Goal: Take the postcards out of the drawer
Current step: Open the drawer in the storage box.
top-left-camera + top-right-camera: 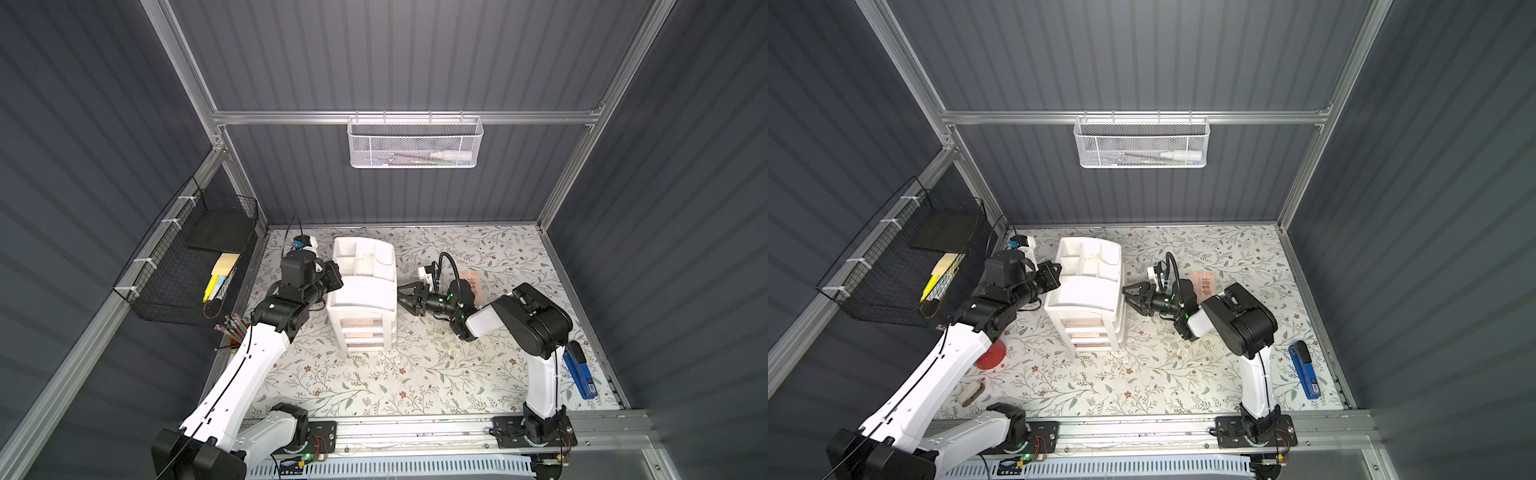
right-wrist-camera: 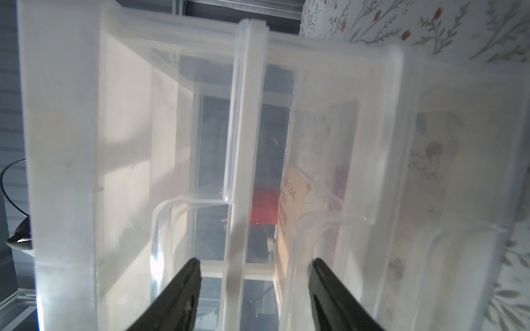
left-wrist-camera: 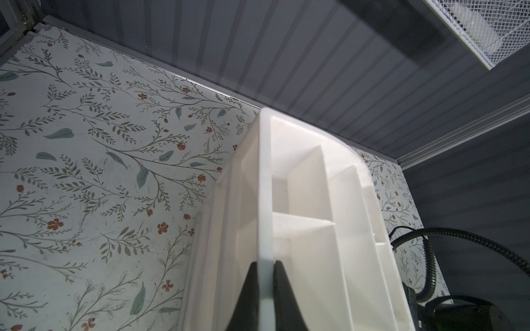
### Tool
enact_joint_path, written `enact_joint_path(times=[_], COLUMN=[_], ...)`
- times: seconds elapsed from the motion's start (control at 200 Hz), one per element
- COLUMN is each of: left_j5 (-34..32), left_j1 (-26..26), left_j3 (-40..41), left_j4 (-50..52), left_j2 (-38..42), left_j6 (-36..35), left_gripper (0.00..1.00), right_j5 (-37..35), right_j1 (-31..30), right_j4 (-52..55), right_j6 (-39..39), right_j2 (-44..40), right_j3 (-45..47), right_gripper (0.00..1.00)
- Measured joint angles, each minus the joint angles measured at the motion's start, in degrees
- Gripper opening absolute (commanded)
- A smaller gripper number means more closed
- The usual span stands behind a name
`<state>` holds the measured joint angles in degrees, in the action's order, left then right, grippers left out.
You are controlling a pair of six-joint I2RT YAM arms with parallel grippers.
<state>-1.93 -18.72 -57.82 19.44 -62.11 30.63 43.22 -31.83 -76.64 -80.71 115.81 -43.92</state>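
Postcards (image 2: 291,206) blurred behind cloudy drawer (image 2: 381,143); left fingers (image 3: 246,298) pinch organizer rim (image 3: 263,186); right fingers (image 2: 177,292) wide.

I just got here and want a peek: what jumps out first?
The white drawer organizer stands mid-table, the left gripper pinching its top rim, the open right gripper at its side. A peach postcard lies on the floral table just beyond the right arm.

Grey ribbed walls (image 1: 395,54) all round, floral tabletop (image 1: 415,382) below; white mesh basket (image 1: 415,145) at twelve o'clock, black wire basket (image 1: 174,291) at nine.
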Motion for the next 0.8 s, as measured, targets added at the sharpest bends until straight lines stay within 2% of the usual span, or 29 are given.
enact_joint_path(times=[0.8], left_j5=[-2.0], left_j1=[-0.1], left_j3=[-1.1], left_j4=[2.2], left_j2=[-0.1], left_j6=[0.0], left_gripper=[0.00], right_j5=[1.5], right_j1=[5.6], right_j4=[0.3], right_j6=[0.2], right_j2=[-5.9], right_j3=[6.7], right_gripper=[0.60])
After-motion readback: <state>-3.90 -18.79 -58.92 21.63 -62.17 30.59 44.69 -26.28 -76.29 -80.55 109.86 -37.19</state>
